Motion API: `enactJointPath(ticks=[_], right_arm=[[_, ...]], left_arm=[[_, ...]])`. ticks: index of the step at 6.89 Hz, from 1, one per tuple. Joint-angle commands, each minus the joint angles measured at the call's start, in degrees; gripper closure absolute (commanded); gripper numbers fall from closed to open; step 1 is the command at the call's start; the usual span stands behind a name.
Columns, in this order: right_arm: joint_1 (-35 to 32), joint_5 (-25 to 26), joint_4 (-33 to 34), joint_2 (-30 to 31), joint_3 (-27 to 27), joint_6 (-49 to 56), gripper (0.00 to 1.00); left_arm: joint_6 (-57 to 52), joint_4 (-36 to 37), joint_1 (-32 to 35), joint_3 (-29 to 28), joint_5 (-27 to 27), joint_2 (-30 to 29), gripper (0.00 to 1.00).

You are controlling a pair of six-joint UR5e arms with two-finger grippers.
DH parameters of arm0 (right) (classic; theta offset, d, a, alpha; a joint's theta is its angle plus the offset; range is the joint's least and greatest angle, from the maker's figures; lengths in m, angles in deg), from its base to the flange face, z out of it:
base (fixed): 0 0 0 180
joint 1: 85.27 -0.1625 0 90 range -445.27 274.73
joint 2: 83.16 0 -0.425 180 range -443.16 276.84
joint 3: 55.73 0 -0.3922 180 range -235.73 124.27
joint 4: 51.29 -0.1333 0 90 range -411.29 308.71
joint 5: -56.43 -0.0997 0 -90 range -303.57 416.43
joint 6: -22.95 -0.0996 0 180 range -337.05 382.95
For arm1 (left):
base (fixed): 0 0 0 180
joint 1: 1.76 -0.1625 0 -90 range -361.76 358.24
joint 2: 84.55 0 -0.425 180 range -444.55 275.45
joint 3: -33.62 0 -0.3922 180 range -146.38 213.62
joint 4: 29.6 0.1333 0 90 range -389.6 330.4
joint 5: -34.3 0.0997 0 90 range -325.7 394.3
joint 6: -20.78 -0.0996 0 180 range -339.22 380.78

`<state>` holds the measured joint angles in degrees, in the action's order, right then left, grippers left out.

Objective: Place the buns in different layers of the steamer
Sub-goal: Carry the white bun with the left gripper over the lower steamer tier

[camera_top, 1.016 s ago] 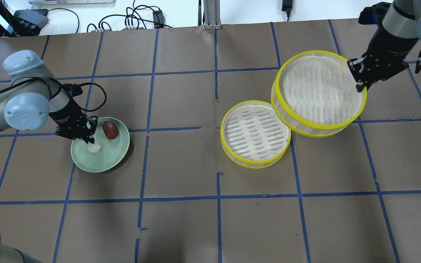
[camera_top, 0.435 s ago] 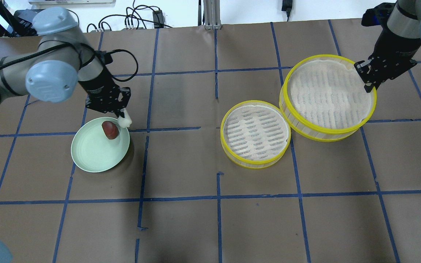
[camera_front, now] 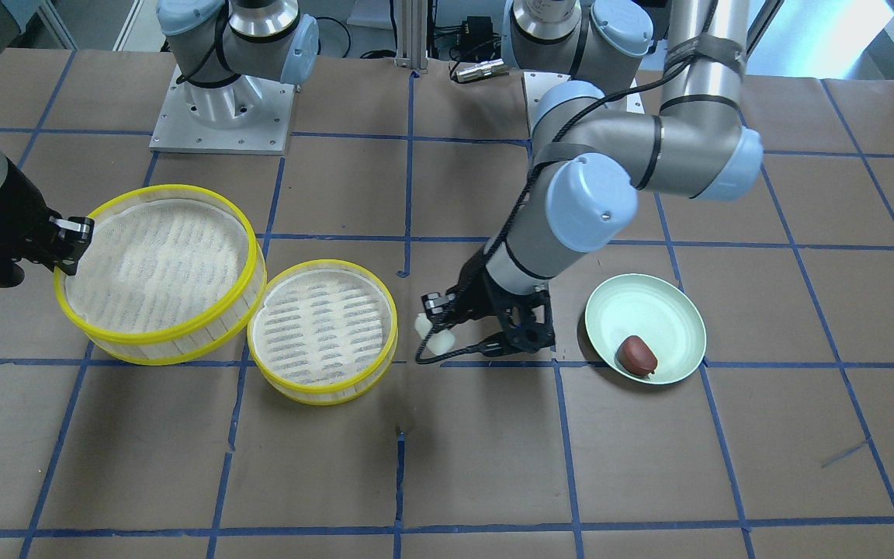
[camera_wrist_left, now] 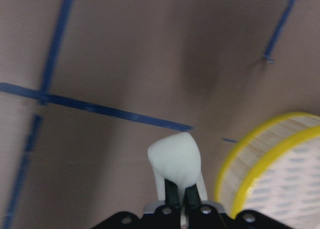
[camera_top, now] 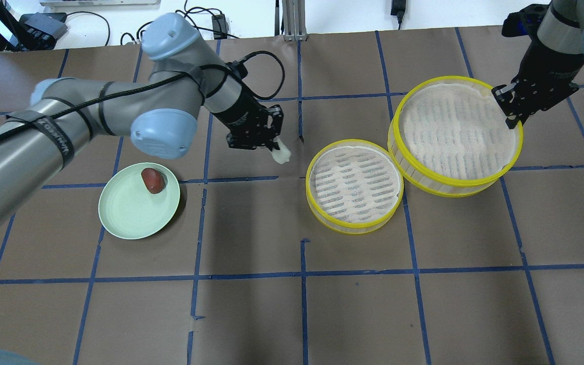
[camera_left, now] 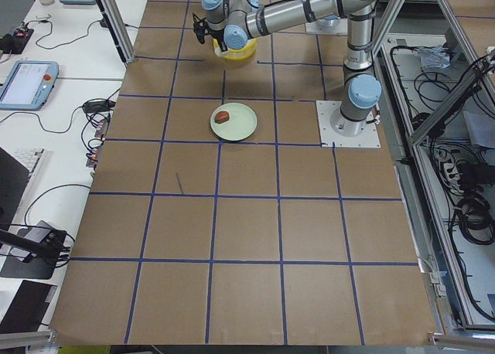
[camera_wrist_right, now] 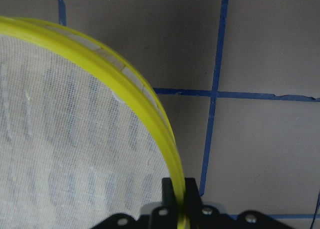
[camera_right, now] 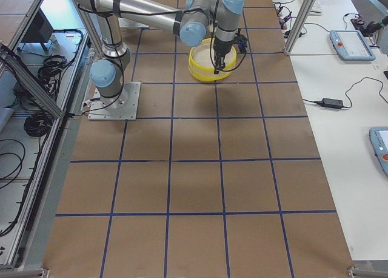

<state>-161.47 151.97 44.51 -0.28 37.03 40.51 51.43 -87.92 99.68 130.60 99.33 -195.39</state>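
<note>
Above table point(camera_top: 251, 314), between green plate point(camera_top: 119, 225) and middle tray point(camera_top: 355, 229), left gripper point(camera_top: 278, 150) pinches white bun point(camera_top: 282, 155). Right gripper point(camera_top: 511, 117) pinches yellow rim of side tray point(camera_top: 449, 178). Brown bun point(camera_top: 153, 180) lies on plate.

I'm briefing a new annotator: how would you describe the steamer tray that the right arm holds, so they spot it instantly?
Look to the right end of the table in the overhead view, where two yellow-rimmed steamer trays are side by side. It is the outer tray. Unlike its twin, which lies free, it has the right pincer shut on its rim.
</note>
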Motion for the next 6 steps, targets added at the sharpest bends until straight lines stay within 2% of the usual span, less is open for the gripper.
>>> enactJointPath(ticks=[1, 2, 3, 4, 5, 6], right_arm=[[0.00, 0.00, 0.09, 0.09, -0.03, -0.16, 0.83], [0.00, -0.09, 0.09, 0.09, 0.06, -0.43, 0.83], [-0.09, 0.00, 0.35, 0.00, 0.06, -0.51, 0.81], [-0.09, -0.35, 0.35, 0.09, 0.06, -0.60, 0.81], [-0.18, -0.61, 0.18, 0.18, 0.24, -0.60, 0.81], [-0.27, -0.61, 0.27, 0.09, 0.59, -0.69, 0.81]], left_arm=[[7.91, 8.30, 7.27, 0.30, -2.37, -4.46, 0.69], [7.93, 8.14, 7.90, 0.92, -2.19, -5.17, 0.34], [7.84, 7.53, 7.90, 0.93, -0.45, -5.09, 0.17], [7.75, 5.17, 7.82, 0.06, 5.05, -4.65, 0.15], [7.23, 2.97, 7.38, -0.39, 7.54, -3.60, 0.15], [7.31, 2.86, 7.20, -0.04, 7.57, -3.77, 0.14]])
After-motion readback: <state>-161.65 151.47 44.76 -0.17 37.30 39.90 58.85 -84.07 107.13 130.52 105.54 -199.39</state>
